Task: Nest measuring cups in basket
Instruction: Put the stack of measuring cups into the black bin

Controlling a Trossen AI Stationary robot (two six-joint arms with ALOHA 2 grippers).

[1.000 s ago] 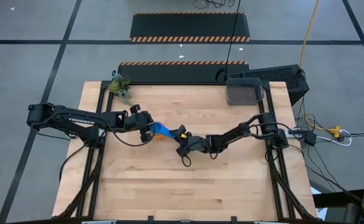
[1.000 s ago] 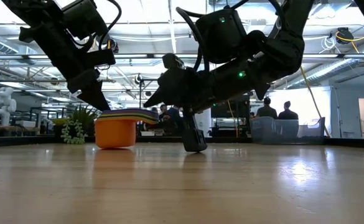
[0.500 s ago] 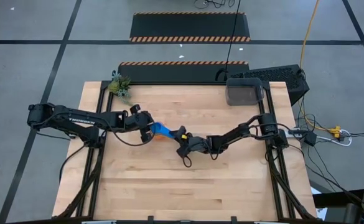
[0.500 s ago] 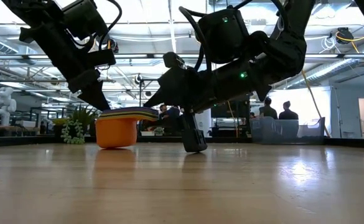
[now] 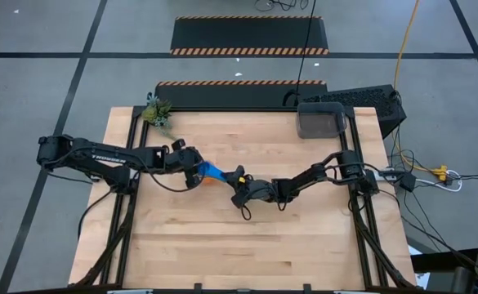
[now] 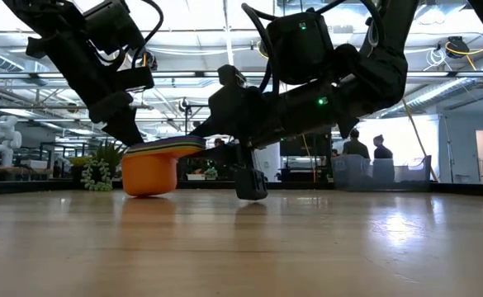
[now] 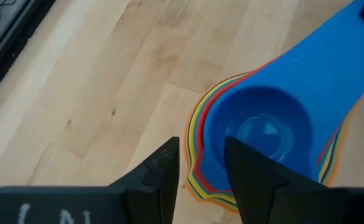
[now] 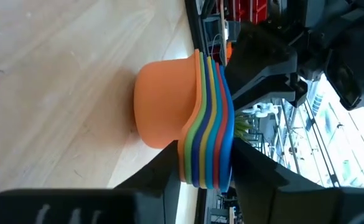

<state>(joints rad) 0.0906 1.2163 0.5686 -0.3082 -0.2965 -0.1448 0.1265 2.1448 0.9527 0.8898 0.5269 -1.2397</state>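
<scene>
Mid-worktop, well short of the basket (image 5: 321, 122), the nested measuring cups (image 6: 152, 165) tilt as the left pincer (image 5: 194, 171) clamps their rim and the right pincer (image 8: 197, 163) closes on the handles, apparently for a handover.

both arms stretch low toward the table's middle, meeting almost tip to tip. the left gripper (image 5: 196, 171) reaches in from 9 o'clock, fingers (image 7: 160, 171) set on a stack's rim. the right gripper (image 5: 232, 180) comes from 3 o'clock, fingers (image 8: 163, 163) flanking the stacked handles.
</scene>
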